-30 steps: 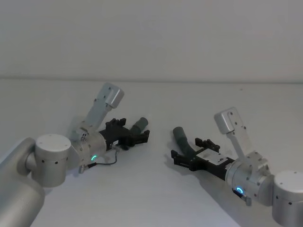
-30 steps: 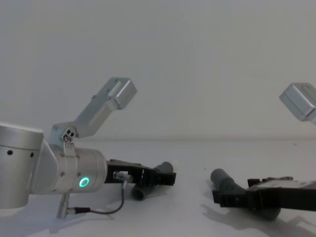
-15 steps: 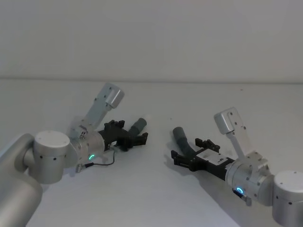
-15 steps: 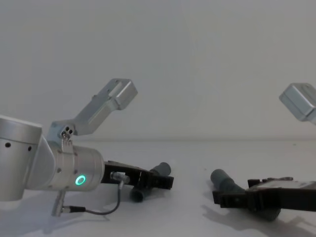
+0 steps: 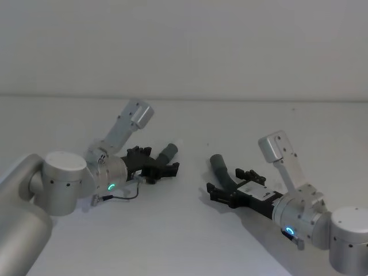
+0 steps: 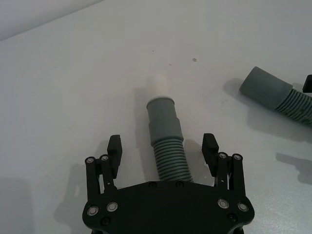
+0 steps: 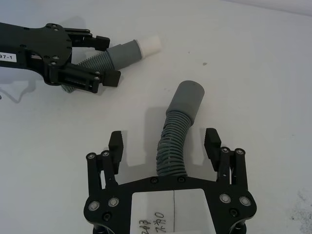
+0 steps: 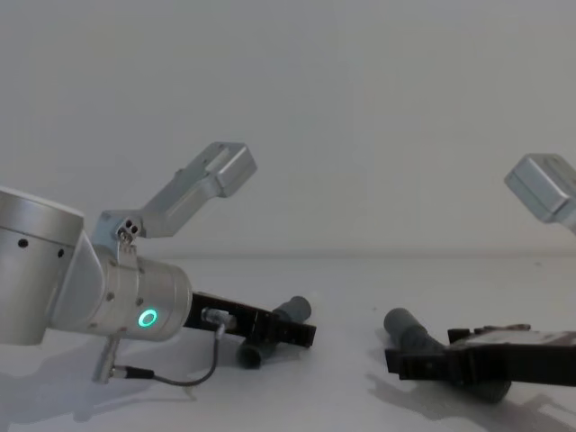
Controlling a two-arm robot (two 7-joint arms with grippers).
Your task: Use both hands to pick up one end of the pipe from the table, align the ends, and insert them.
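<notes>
Your left claw [image 6: 162, 144] sits low over the table [image 5: 184, 247] with its jaws spread wide. One finger [image 6: 114, 146] stands on each side of the ribbed part of the straight hose piece [image 6: 168, 158], with a gap on both sides, so it has hold of nothing. That piece lies flat on the table and runs out from under the claw, away from the robot. Its grey cuff [image 6: 163, 119] is just past the fingertips, and a short white tip [image 6: 158, 87] sticks out of the cuff.

Your right claw [image 7: 164, 138] is in the same posture – wide open and low, with the ribbed stretch of the curved hose piece [image 7: 173, 141] between its fingers and neither finger touching it. The curved piece also rests on the table. In the right wrist view it bends toward the right side, and its plain cuff [image 7: 189, 100] lies beyond the fingertips.

In the head view the straight piece is left of centre and the curved piece right of centre. The two cuffs are apart, with bare table between them. In the chest view the left arm's green ring [image 8: 144, 317] glows at the wrist behind the claw.
</notes>
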